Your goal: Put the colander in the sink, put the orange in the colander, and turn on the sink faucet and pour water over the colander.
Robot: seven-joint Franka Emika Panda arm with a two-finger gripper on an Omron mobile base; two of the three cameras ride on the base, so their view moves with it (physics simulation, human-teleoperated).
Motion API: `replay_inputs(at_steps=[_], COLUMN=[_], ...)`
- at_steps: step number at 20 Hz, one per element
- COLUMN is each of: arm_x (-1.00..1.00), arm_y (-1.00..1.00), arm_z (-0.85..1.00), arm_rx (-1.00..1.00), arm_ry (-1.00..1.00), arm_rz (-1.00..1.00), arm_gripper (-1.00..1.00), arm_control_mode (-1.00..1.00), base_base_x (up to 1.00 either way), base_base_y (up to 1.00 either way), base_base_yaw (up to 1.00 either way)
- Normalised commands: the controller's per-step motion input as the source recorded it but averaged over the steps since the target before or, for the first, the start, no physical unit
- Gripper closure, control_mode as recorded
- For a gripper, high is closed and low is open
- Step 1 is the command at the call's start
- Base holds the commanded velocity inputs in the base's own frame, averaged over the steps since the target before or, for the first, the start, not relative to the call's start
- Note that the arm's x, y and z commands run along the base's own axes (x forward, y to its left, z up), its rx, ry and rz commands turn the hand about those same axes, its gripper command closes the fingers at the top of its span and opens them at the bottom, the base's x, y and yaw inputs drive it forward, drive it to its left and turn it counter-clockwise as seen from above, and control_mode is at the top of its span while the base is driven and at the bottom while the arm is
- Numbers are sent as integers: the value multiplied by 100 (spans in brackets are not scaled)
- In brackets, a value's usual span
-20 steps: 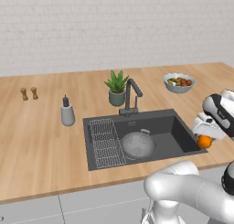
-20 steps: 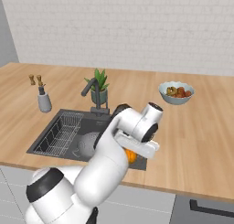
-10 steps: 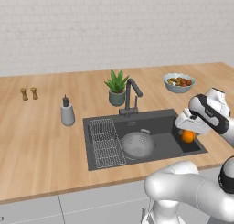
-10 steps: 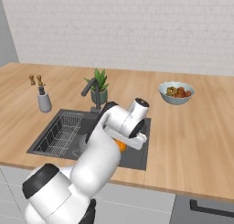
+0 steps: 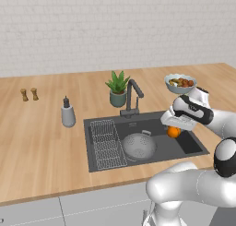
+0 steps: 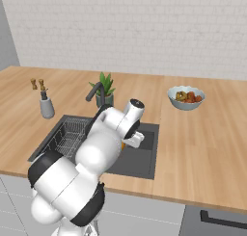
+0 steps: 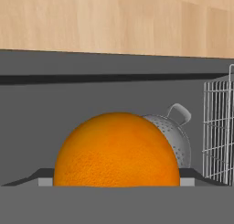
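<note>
Back wall [image 5: 115,26]: white painted brick, evenly lit, which we find running the full width behind the counter. Countertop [image 5: 37,146]: pale wood planks (grain running front to back), reaching from the wall to the front edge. Cabinet fronts [image 5: 92,209]: flat light grey panels below the counter, parted by thin seams. We note a dark handle [image 6: 222,218] low at the right.
</note>
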Motion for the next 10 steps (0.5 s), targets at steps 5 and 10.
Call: replay_inputs(at_steps=[5, 10], arm_x=[31, 8], arm_y=[13, 11], arm_z=[-14, -27], arm_rx=[10, 12], arm_ry=[-5, -10], arm_rz=[4, 1], arm_gripper=[100, 100], arm_control_mode=[-100, -100], base_base_x=[0, 0], base_base_y=[0, 0], base_base_yaw=[0, 0])
